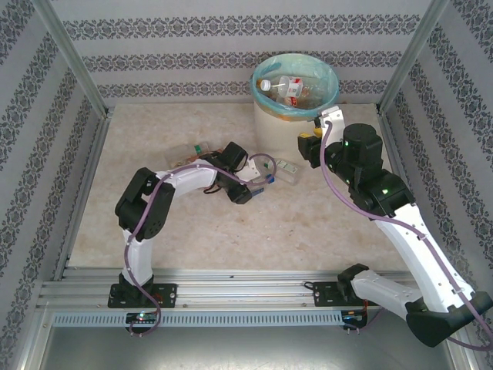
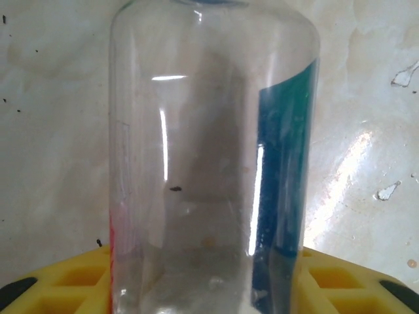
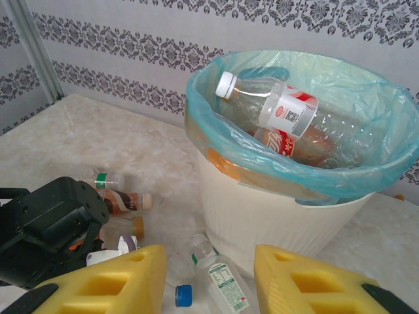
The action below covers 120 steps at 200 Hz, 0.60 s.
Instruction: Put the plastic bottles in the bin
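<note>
Clear plastic is seen close up from the left wrist: one bottle (image 2: 196, 163), with a blue-green label down one side, lies lengthwise between the yellow pads (image 2: 72, 281) of the left tool (image 2: 206, 271). Both pads are still closing on its sides, so it is judged about to be pinched across the body, a hold that keeps a round thing from rolling away.

From above, the left tool (image 1: 256, 179) is found low over the middle of the table (image 1: 231, 239). The bin (image 1: 333, 77) stands at 1 o'clock from it, close to the far wall (image 1: 231, 46), and several bottles (image 1: 289, 86) are already held inside its teal liner (image 3: 216, 124).

The right tool (image 1: 312, 146) hangs just beside the bin's wall, at 5 o'clock of it. Its fingers (image 3: 131, 275) are spread, with nothing gripped between them. Loose bottles (image 3: 108, 179) are left on the table at 9 o'clock of the bin's foot.

Open room is offered above the rim, so the lift must be taken high enough for the rim to be cleared. The right arm (image 1: 370, 185) is judged to crowd the approach from 5 o'clock, so a path from 7 or 8 o'clock would be freer.
</note>
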Each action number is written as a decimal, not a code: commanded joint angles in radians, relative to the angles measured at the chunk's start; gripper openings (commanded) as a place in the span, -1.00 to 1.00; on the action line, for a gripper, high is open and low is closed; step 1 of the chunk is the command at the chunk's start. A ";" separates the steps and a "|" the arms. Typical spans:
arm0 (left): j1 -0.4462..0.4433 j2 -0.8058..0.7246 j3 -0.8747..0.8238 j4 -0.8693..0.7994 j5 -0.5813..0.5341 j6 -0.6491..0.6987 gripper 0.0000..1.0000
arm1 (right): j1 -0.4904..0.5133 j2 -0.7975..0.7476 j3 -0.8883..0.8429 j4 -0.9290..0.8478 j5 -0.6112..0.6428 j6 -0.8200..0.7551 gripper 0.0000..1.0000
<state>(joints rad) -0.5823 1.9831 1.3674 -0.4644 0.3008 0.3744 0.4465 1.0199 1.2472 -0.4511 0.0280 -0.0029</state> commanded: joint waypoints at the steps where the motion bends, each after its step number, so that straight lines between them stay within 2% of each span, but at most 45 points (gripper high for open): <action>1: -0.008 -0.101 -0.022 -0.047 0.002 0.019 -0.08 | -0.012 0.004 0.031 0.016 -0.036 0.016 -0.16; 38: -0.007 -0.419 -0.115 -0.125 0.076 0.017 -0.08 | -0.027 0.012 0.112 0.005 -0.123 0.060 -0.08; 62: -0.007 -0.656 -0.183 -0.134 0.139 0.016 -0.06 | -0.048 0.009 0.154 0.033 -0.263 0.111 -0.07; 86: -0.007 -0.829 -0.225 -0.026 0.167 -0.063 -0.08 | -0.055 0.019 0.170 0.109 -0.468 0.168 -0.05; 105: -0.007 -0.893 -0.240 0.099 0.225 -0.127 -0.10 | -0.045 0.057 0.185 0.189 -0.669 0.227 -0.03; 120: -0.007 -0.916 -0.250 0.182 0.249 -0.150 -0.11 | -0.010 0.091 0.213 0.205 -0.759 0.242 0.01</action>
<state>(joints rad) -0.5827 1.0721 1.1549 -0.4427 0.4732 0.3042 0.4015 1.0645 1.4143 -0.3424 -0.4610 0.1642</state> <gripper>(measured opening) 0.471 0.495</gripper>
